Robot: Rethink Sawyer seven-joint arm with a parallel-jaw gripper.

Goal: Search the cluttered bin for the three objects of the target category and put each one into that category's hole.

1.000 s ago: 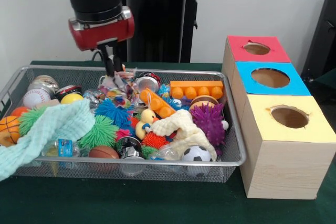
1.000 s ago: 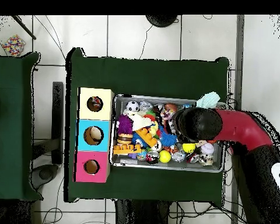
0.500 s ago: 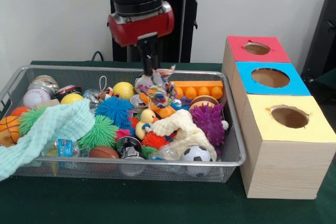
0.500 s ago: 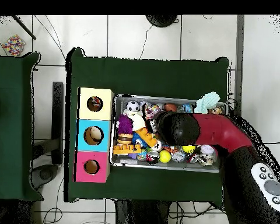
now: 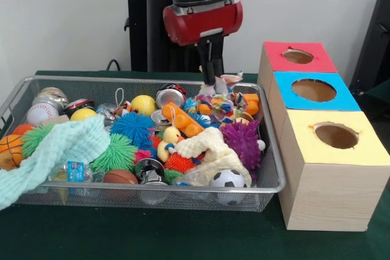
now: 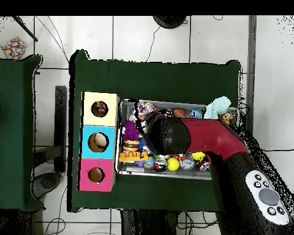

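Observation:
My gripper (image 5: 212, 79) hangs over the right rear part of the wire bin (image 5: 146, 189) and is shut on a multicoloured crumpled wrapper, which dangles just above the orange block (image 5: 251, 105). To the right stands the wooden box with a red hole (image 5: 298, 56), a blue hole (image 5: 314, 90) and a yellow hole (image 5: 336, 135). In the overhead view the arm's head (image 6: 168, 134) hides the gripper but not the wrapper, near the end of the bin (image 6: 174, 176) beside the box (image 6: 98, 142).
The bin holds a pale green cloth (image 5: 58, 150), spiky balls (image 5: 242, 141), a soccer ball (image 5: 228, 179), a rubber duck (image 5: 169, 139), cans (image 5: 170, 95), a baseball (image 5: 41, 113) and a cream cloth (image 5: 210, 150). A second green table (image 6: 11, 131) lies beyond the box in the overhead view.
The gripper has carried the wrapper from the rear middle of the bin to the right, toward the box, and holds it a little higher.

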